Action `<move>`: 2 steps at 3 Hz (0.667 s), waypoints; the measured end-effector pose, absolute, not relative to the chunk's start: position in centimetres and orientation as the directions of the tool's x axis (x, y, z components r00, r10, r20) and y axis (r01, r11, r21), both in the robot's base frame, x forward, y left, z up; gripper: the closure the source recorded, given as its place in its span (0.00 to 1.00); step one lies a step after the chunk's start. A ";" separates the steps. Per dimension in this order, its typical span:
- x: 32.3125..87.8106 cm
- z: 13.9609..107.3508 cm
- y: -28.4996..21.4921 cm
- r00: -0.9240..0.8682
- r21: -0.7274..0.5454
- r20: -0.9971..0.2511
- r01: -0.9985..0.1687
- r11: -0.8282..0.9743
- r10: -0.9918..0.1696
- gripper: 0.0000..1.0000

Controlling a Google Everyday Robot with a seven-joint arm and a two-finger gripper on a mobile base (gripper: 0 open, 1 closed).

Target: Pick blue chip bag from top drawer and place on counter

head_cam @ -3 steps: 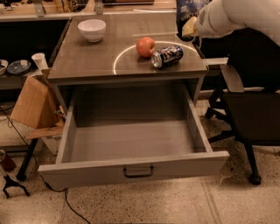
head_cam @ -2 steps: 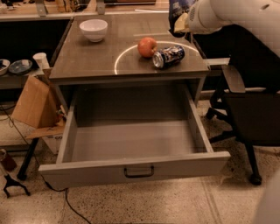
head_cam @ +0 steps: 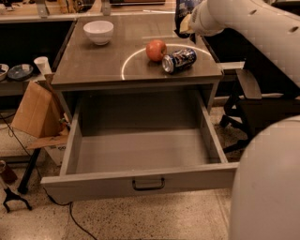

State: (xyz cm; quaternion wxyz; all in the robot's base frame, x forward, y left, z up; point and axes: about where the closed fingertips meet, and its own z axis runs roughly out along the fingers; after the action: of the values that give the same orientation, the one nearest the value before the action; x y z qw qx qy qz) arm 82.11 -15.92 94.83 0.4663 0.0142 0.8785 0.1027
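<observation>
The top drawer is pulled wide open and its inside shows no objects. My gripper is at the far right edge of the counter, above its surface. It is shut on the blue chip bag, a dark crinkled bag that is partly cut off by the top of the view and partly hidden by the white arm. The bag hangs in the air just beyond the white circle outline.
A red apple and a blue-and-silver can on its side lie inside the circle. A white bowl stands at the back left. A cardboard box and cup are left of the drawer. A dark chair is on the right.
My arm has carried the bag left and farther back along the counter's right edge. A large white part of the arm now fills the lower right.
</observation>
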 end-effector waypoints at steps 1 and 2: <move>84.1 94.3 -15.8 -0.555 0.205 -0.818 -0.041 0.978 0.148 1.00; 85.7 94.1 -15.6 -0.547 0.204 -0.822 -0.023 0.979 0.158 1.00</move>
State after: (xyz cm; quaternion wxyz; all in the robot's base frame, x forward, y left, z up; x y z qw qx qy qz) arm 85.72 -15.57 94.15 0.4741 0.0387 0.8744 0.0954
